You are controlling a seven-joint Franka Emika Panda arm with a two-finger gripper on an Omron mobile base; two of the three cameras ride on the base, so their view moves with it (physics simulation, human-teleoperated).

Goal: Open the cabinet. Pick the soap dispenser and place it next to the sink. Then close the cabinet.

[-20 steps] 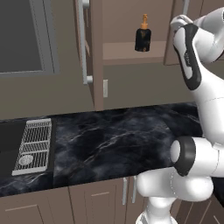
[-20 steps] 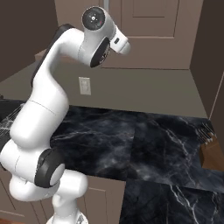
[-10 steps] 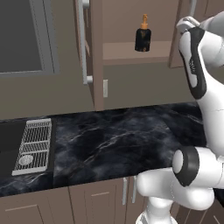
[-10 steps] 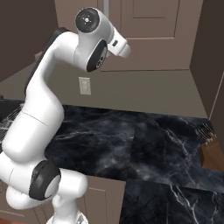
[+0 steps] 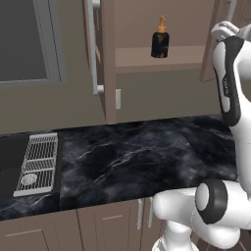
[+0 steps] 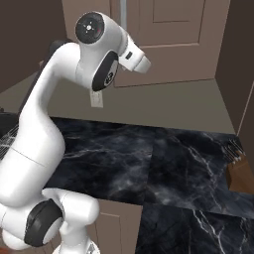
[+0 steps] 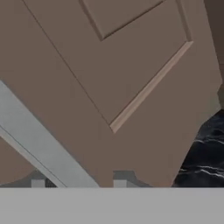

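Here, black marble counter (image 5: 147, 157), taupe cabinet (image 5: 105, 59) doors open

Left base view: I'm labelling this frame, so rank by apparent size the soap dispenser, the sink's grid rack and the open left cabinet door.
1. Open left cabinet door, seen nearly edge-on.
2. Grid rack, nearer the camera, so unsure.
3. Soap dispenser, farther back on the shelf.

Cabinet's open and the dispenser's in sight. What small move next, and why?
Probably swing the hand left toward the soap dispenser. It stands upright on the cabinet shelf, untouched, while the hand view faces the right door and its handle.
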